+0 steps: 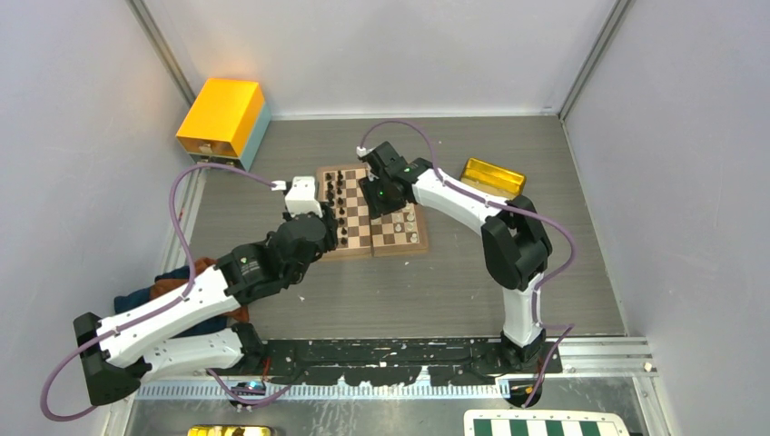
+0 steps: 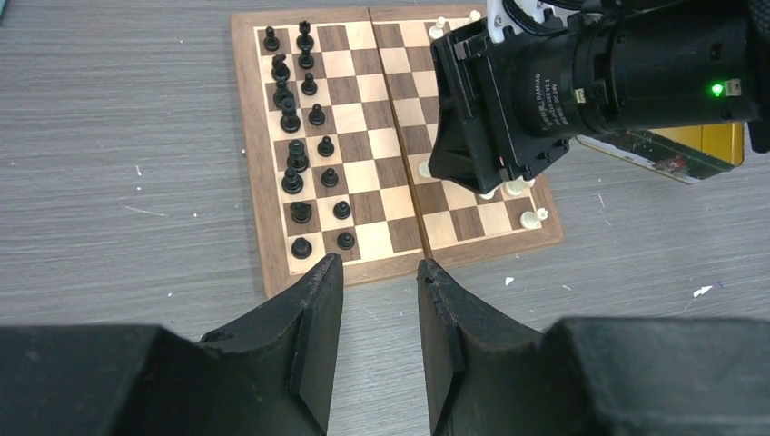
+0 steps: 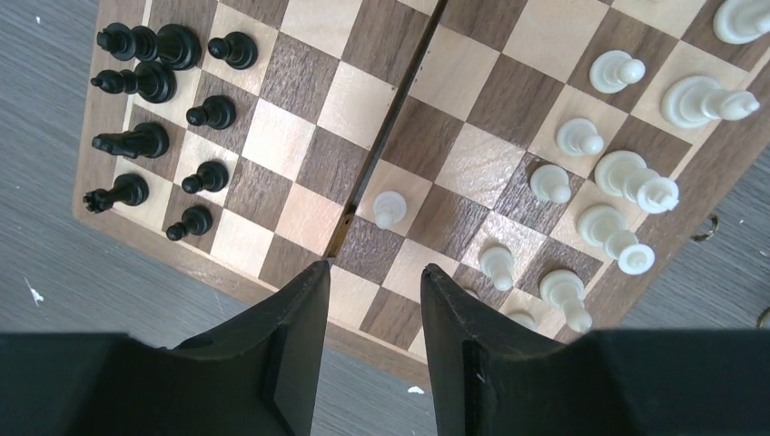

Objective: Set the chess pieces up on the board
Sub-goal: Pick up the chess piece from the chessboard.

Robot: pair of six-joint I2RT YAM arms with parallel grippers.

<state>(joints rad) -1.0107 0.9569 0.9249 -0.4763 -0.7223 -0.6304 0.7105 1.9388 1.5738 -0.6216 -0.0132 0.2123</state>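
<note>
The left tool hovers short of the board's near edge, jaws apart, empty. On the surface, the board holds black pieces on its left half, cream-white pieces seemingly in loose rows on its right. The right tool hangs above its seam, jaws apart, empty.

Board mid-table, toward the far side: one set of chess pieces in two columns along its left edge, the other set bunched along its right edge, with a lone piece of that set just right of the centre seam. Left gripper at the board's near edge by the seam; right gripper above the board, close to the seam. Box at the far left corner, tray near the board's far right corner, cloth at the left beside the left arm, second board at the near right behind the arm bases.
</note>
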